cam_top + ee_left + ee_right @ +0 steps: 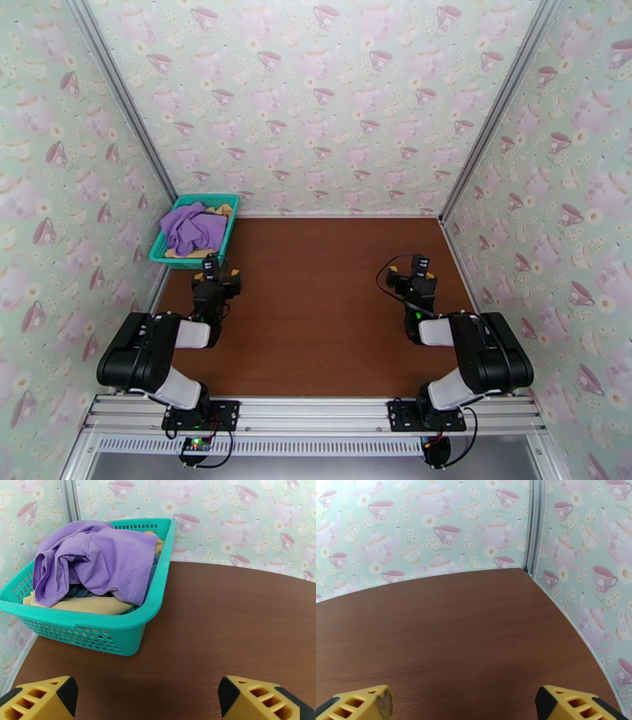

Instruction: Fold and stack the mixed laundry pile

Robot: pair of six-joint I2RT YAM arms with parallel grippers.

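Observation:
The mixed laundry pile (193, 229) lies bunched inside a teal mesh basket (168, 254) at the table's far left corner. A purple T-shirt (94, 559) is on top, with a grey-blue piece (81, 592) peeking from under it and a mustard-yellow piece (89, 605) at the bottom. My left gripper (213, 270) hovers just in front of the basket, open, with nothing between its yellow fingertips (43, 699). On the right side of the table my right gripper (419, 268) is open too and holds nothing; its fingertips (568, 705) frame bare wood.
The brown wooden table (316, 308) stretches between the two arms. Teapot-patterned walls close in the left, back and right sides, with metal posts (535, 527) at the back corners. The basket sits tight against the left wall.

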